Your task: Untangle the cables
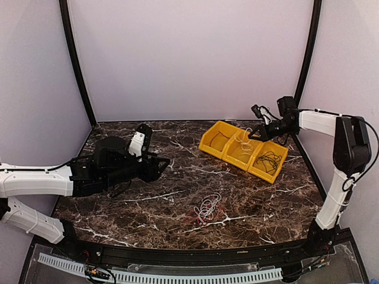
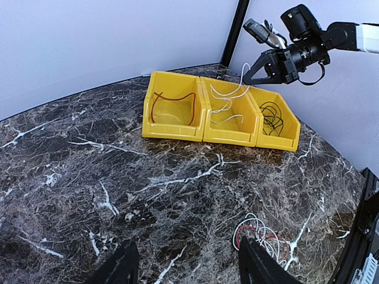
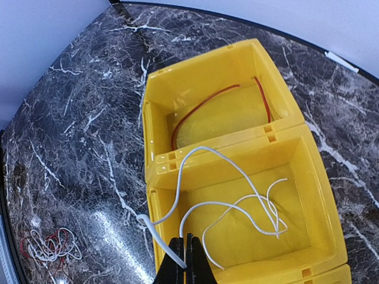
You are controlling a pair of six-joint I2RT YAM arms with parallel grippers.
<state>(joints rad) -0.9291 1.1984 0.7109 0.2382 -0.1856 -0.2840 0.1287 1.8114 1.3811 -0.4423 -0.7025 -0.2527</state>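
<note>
My right jaws pinched on white cable, strand trailing into middle bin. Leftover tangle near-centre on bench, nearer my left jaws, part open.

A row of three bins is set at the far right of the table, slanting from the back toward the right edge. A single cable is laid in the left bin, and another cable is coiled in the right bin. The right gripper is held above the middle bin; a third cable is pinched in it and draped down into that bin. A tangled bundle of cables is found on the table near the front centre, well apart from the bins. The left gripper is held over the table's left half, behind and to the left of the bundle.
</note>
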